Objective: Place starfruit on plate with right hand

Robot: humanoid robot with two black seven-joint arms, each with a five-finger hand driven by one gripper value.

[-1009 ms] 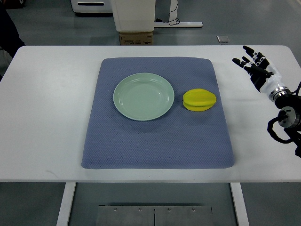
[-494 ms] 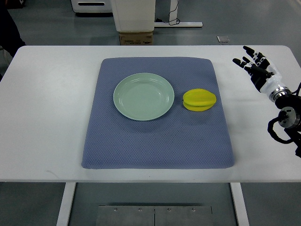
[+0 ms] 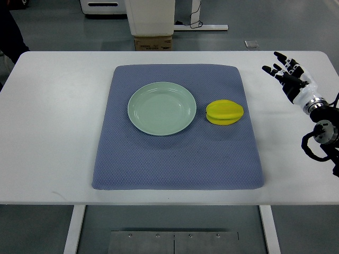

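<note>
A ridged, glossy yellow starfruit [image 3: 224, 112] lies on the woven blue mat [image 3: 177, 153] beside the round green plate [image 3: 161, 108], the right hand [image 3: 288, 75] spread empty.

The right hand [image 3: 288, 72] is mostly black, with slim jointed fingers [image 3: 279, 55] and pale patches near the knuckles. A white cuff sits behind it, then a silver metal ring at the wrist, and black cables loop along the dark forearm.

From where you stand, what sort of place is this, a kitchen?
More likely a robot test lab than a kitchen. A plain white table carries only a blue mat, a plate and a starfruit, with a robot hand alongside and a bare grey floor behind.
</note>
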